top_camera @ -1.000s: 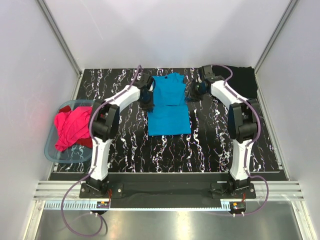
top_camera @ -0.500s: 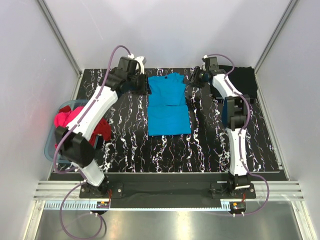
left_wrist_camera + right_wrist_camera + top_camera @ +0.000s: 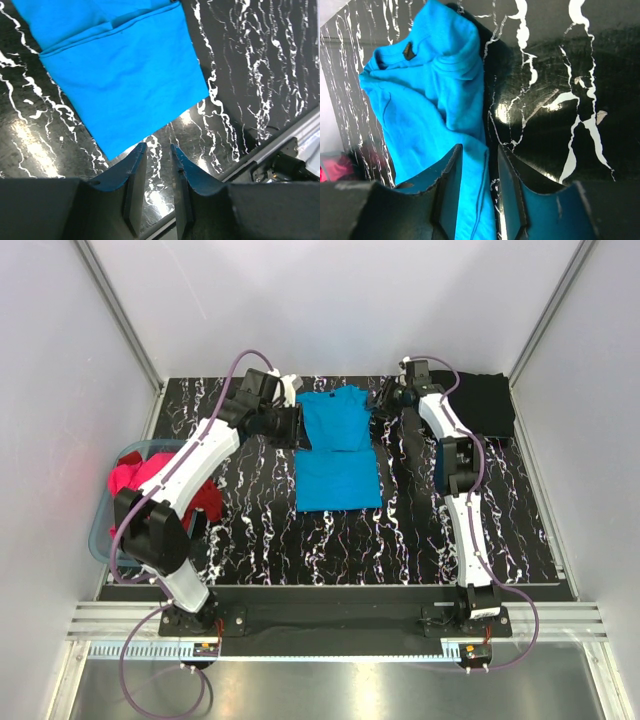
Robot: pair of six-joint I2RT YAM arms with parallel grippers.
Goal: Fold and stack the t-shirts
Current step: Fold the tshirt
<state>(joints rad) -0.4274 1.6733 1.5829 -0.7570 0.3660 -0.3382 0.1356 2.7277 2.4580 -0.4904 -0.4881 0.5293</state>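
Observation:
The turquoise-blue t-shirt (image 3: 338,448) lies flat at the middle back of the table, its lower half folded up; it also shows in the left wrist view (image 3: 120,75) and the right wrist view (image 3: 425,100). The black t-shirt (image 3: 490,405) lies folded at the back right. The magenta-pink and red t-shirts (image 3: 150,490) are bunched in the tub. My left gripper (image 3: 293,427) is beside the turquoise shirt's left edge, its jaws (image 3: 156,150) narrowly open and empty. My right gripper (image 3: 384,400) is at the shirt's upper right edge, its jaws (image 3: 480,165) open with the shirt's edge between them.
The translucent pale-blue tub (image 3: 105,530) stands at the table's left edge. White walls close in the back and both sides. A metal rail (image 3: 280,150) runs along the table's near edge. The black marbled tabletop (image 3: 420,530) stretches in front of the shirts.
The left arm has swung outward to the left and stretched; its gripper stays by the shirt's left edge. The right arm has straightened, and its gripper has moved back towards the shirt's upper right corner.

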